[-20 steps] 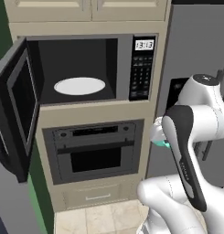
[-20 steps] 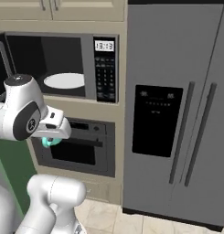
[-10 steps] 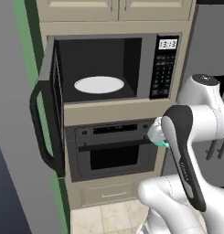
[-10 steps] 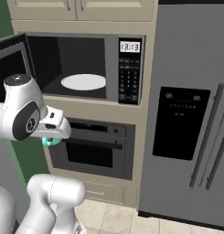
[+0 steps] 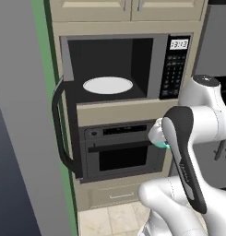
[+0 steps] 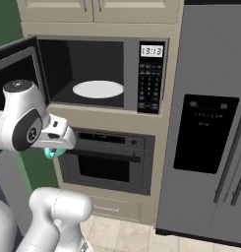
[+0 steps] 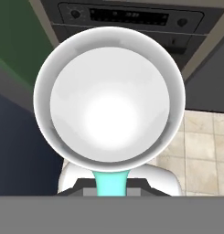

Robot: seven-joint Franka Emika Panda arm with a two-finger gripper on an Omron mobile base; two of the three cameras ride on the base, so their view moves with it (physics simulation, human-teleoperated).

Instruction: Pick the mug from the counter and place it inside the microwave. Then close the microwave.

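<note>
The mug (image 7: pixel 109 103) is already in the grip of the end effector (image 7: pixel 111 185): in the hand view the pale inside of the mug looks straight at the camera, and its teal handle goes down at 6 o'clock, where the end effector is closed on it. In the left base view a small teal part of the mug (image 5: pixel 161 144) shows just beside the forearm, in front of the wall oven (image 5: pixel 119 152); in the right base view the same teal part shows under the wrist.

So the pick seems finished, and the step in hand is, as I judge it, the carrying of the mug to the microwave (image 5: pixel 133 69). The microwave door (image 5: pixel 63 129) stands open, and the white turntable (image 5: pixel 108 85) is bare. From the mug, the cavity lies at about 11 o'clock in the left base view, higher and well apart.

The next move asks to lift the mug above the lower edge of the cavity, then to bring it forward over the turntable and set it down upright. The open door hangs near the path at 9 o'clock, so the arm must keep free of it. After the release the door is to be pushed shut.
</note>
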